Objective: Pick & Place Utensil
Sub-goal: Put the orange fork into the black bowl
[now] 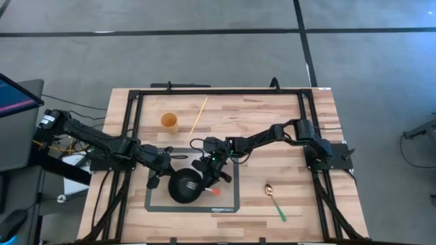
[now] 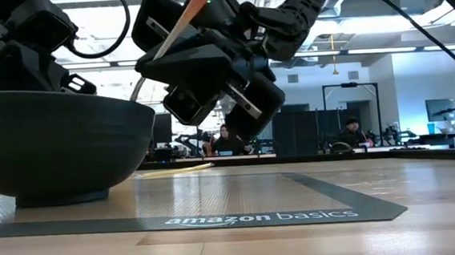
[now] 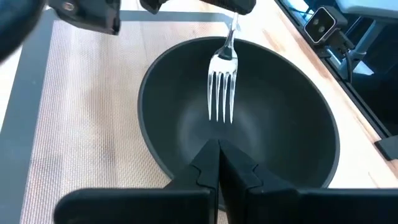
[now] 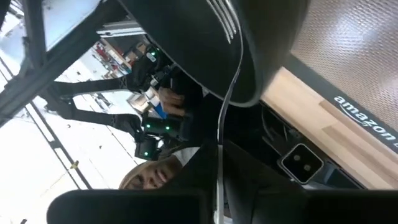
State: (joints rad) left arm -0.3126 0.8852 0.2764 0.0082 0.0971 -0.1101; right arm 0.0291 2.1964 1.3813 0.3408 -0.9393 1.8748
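A black bowl (image 1: 182, 188) stands on a grey mat (image 1: 231, 204) near the table's front. My right gripper (image 1: 210, 171) is just right of the bowl and is shut on a silver fork (image 3: 222, 87). The fork's tines hang over the inside of the bowl (image 3: 249, 124). In the low view the fork's handle (image 2: 174, 28) slants up to an orange end past the right gripper (image 2: 208, 80). My left gripper (image 1: 156, 180) is shut at the bowl's left rim, and its fingers (image 3: 208, 168) show in front of the near rim in the left wrist view. My right gripper pinches the fork's thin handle (image 4: 219, 152) between its two fingers. The fork runs out ahead along the fingers toward the bowl. The fork is lifted clear, tilted, with its tines (image 4: 225, 22) over the bowl's hollow. Whether my left gripper's shut fingertips touch the bowl's rim (image 3: 163, 168), I cannot tell.
A spoon with a green handle (image 1: 276, 201) lies on the wood right of the mat. A yellow cup (image 1: 169, 121) and a thin wooden stick (image 1: 198, 116) lie toward the far side. A black frame (image 1: 218, 91) runs around the table. People sit in the room behind (image 2: 227, 139).
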